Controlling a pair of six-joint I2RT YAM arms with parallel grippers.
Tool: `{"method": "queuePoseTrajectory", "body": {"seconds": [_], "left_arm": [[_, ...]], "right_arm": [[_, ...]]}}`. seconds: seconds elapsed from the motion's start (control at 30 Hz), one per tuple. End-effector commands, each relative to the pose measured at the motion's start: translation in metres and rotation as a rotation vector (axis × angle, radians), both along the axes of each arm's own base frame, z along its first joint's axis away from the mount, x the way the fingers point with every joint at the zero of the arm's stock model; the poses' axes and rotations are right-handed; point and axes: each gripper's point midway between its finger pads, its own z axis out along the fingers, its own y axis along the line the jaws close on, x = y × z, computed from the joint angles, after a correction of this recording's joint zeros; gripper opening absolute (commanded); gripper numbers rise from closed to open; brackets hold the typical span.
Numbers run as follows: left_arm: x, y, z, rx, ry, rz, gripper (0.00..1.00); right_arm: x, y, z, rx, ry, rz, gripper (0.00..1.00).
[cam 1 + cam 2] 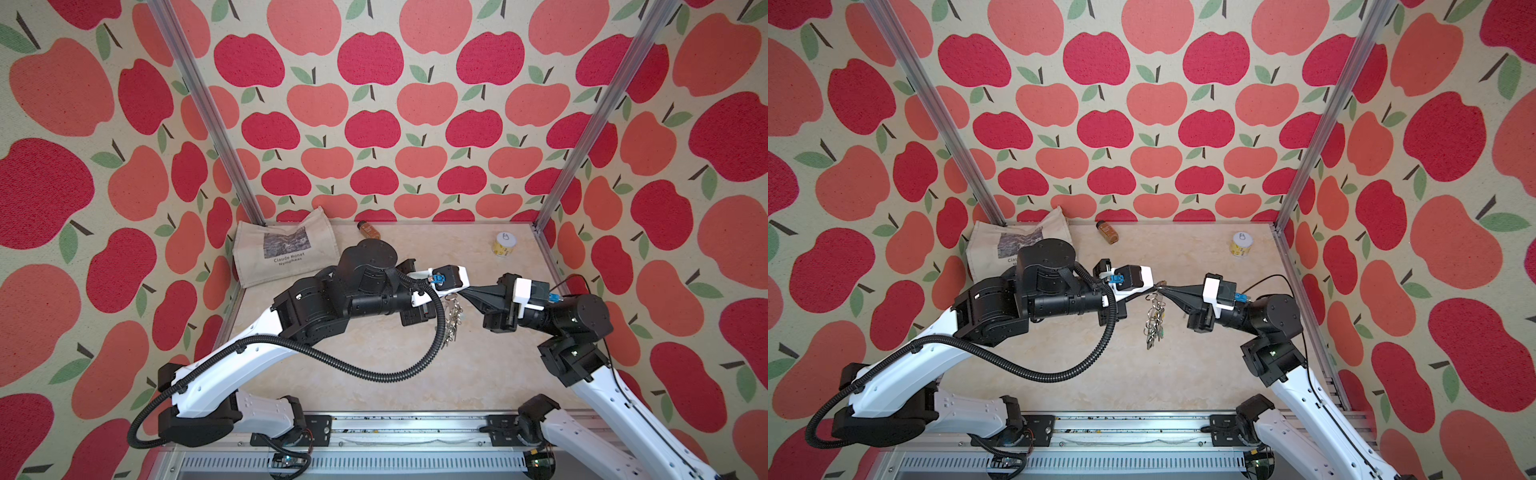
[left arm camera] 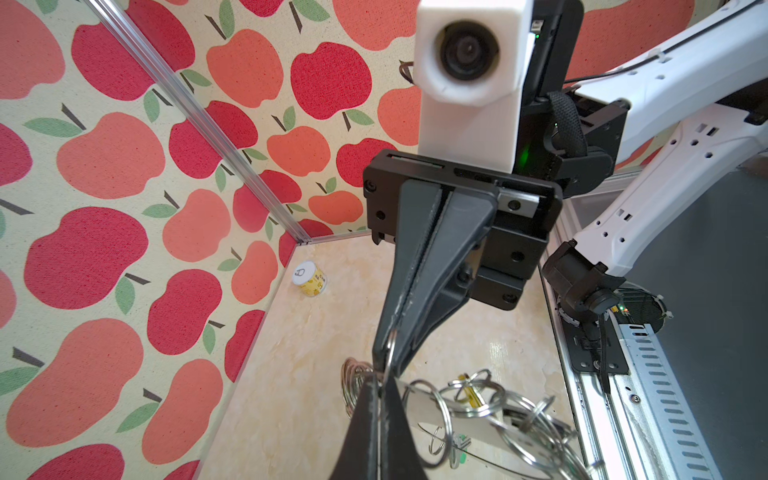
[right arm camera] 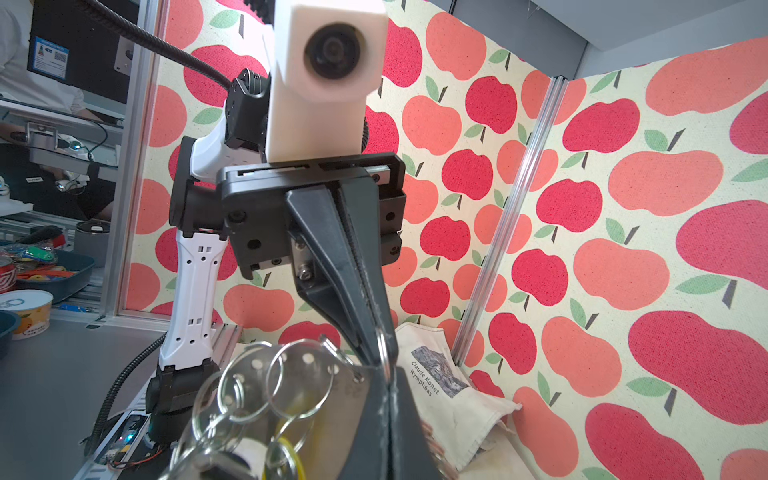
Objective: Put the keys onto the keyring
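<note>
Keyring (image 1: pixel 1154 318) hangs over the middle of the bench (image 1: pixel 1183 374); it is a flat grey metal plate (image 3: pixel 320 386) pierced with small holes and fringed with silver split rings (image 3: pixel 249 386); left claw (image 3: pixel 376 353) and right claw (image 2: pixel 386 361) meet tip to tip above it, each closed on a ring; a tote bag (image 1: pixel 1000 249) lies at the far left corner.
</note>
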Motion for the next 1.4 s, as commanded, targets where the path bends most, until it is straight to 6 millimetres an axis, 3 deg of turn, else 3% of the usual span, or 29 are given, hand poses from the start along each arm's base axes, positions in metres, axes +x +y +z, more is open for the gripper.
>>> {"method": "queuePoseTrajectory", "body": {"seconds": [0.0, 0.07, 0.3, 0.5, 0.67, 0.77, 1.03, 1.23, 1.37], "left_arm": [[-0.001, 0.000, 0.010, -0.044, -0.013, -0.008, 0.00], [0.000, 0.001, 0.011, -0.041, -0.025, 0.000, 0.00], [0.015, 0.011, 0.002, 0.046, -0.143, 0.115, 0.00], [0.023, 0.019, -0.011, 0.098, -0.199, 0.174, 0.00], [0.025, 0.027, -0.023, 0.107, -0.204, 0.198, 0.00], [0.025, 0.031, -0.028, 0.099, -0.189, 0.207, 0.00], [0.030, 0.048, -0.037, 0.053, -0.096, 0.245, 0.00], [0.031, 0.057, -0.049, 0.051, -0.060, 0.275, 0.00], [0.033, 0.066, -0.059, 0.037, -0.037, 0.300, 0.00]], "right_arm": [[-0.006, -0.003, 0.014, 0.022, -0.014, 0.018, 0.00], [-0.003, -0.002, 0.009, 0.008, 0.004, 0.010, 0.00], [0.013, -0.011, -0.024, -0.092, 0.081, -0.154, 0.58], [0.029, -0.023, -0.053, -0.187, 0.235, -0.284, 0.81], [0.048, -0.030, -0.081, -0.277, 0.432, -0.389, 0.89], [0.054, -0.031, -0.095, -0.322, 0.509, -0.412, 0.98], [0.090, -0.045, -0.137, -0.373, 0.709, -0.575, 0.99], [0.117, -0.055, -0.187, -0.484, 0.924, -0.679, 0.99], [0.135, -0.074, -0.235, -0.586, 1.079, -0.847, 0.99]]}}
